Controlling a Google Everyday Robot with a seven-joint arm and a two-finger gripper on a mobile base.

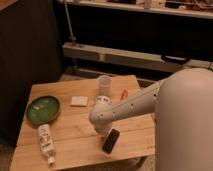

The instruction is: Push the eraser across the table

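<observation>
dim room with a dark shelf unit behind, and a small wooden plank desk in the middle. going left to right: a green plate at the left edge, a bottle lying on its side in front of it, a flat white pad mid-desk, a white cup at the back, then the gripper hanging low over the desk under the arm's elbow joint. can't tell how its fingers are set. the black eraser lies just right of it near the front edge, and an orange-red stick sits further back.
</observation>
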